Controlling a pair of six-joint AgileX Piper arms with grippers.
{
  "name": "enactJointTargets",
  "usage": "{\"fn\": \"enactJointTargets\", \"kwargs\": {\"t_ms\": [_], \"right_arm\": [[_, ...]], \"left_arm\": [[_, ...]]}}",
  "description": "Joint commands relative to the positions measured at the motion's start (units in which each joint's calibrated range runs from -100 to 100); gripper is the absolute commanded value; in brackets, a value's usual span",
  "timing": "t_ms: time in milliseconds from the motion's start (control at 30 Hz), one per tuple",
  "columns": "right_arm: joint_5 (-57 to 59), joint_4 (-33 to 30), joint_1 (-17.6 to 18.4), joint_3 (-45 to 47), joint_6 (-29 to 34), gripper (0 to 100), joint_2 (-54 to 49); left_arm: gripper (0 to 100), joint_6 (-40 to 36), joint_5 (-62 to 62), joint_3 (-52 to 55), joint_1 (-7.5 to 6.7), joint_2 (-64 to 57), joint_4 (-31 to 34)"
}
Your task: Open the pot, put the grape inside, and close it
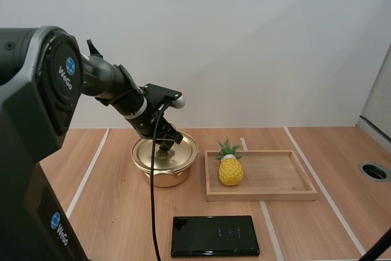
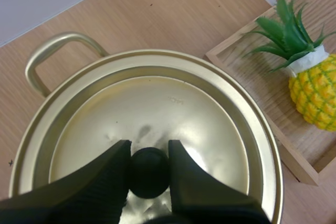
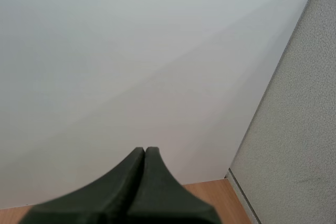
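A gold pot (image 1: 164,175) stands left of the table's middle with its gold lid (image 2: 157,103) seated on it. My left gripper (image 1: 165,145) reaches down onto the lid's centre. Its two black fingers (image 2: 113,171) pinch the lid's round black knob (image 2: 148,174) from both sides. One loop handle (image 2: 50,53) of the pot sticks out at the back. My right gripper (image 3: 145,153) is shut on nothing, its fingers lying together as one dark wedge against a pale wall.
A wooden tray (image 1: 278,178) lies just right of the pot, close to its rim (image 2: 247,72). A yellow toy pineapple (image 1: 230,169) (image 2: 315,93) lies at the tray's left end. A flat black slab (image 1: 215,235) lies near the front edge. A round hole (image 1: 374,172) sits far right.
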Motion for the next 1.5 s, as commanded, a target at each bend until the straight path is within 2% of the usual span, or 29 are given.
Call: {"fn": "enactJointTargets", "kwargs": {"t_ms": [0,67,133,200,267,333,667,1033,1333,1467], "right_arm": [[0.01,-0.81,-0.22,-0.27,-0.3,0,-0.63],[0.01,-0.81,-0.22,-0.27,-0.3,0,-0.63],[0.01,-0.81,-0.22,-0.27,-0.3,0,-0.63],[0.01,-0.81,-0.22,-0.27,-0.3,0,-0.63],[0.01,-0.81,-0.22,-0.27,-0.3,0,-0.63],[0.01,-0.81,-0.22,-0.27,-0.3,0,-0.63],[0.01,-0.81,-0.22,-0.27,-0.3,0,-0.63],[0.01,-0.81,-0.22,-0.27,-0.3,0,-0.63],[0.01,-0.81,-0.22,-0.27,-0.3,0,-0.63],[0.01,-0.81,-0.22,-0.27,-0.3,0,-0.63]], "left_arm": [[4,-3.17,0.89,1.27,-0.2,0.61,1.42],[13,-3.74,0.89,1.27,-0.2,0.61,1.42],[29,-3.76,0.89,1.27,-0.2,0.61,1.42],[51,-3.76,1.06,1.27,-0.2,0.61,1.42],[78,-3.76,1.62,1.27,-0.2,0.61,1.42],[100,-3.02,2.83,1.27,-0.2,0.61,1.42],[100,-1.58,2.78,0.52,-0.2,-2.34,-2.56],[100,-1.58,-8.66,-5.53,-0.2,-13.93,-4.84],[100,-4.8,-26.23,-10.83,-0.2,-22.21,-4.84],[100,-4.7,-26.45,-13.03,-0.2,-24.89,-4.84]]}}
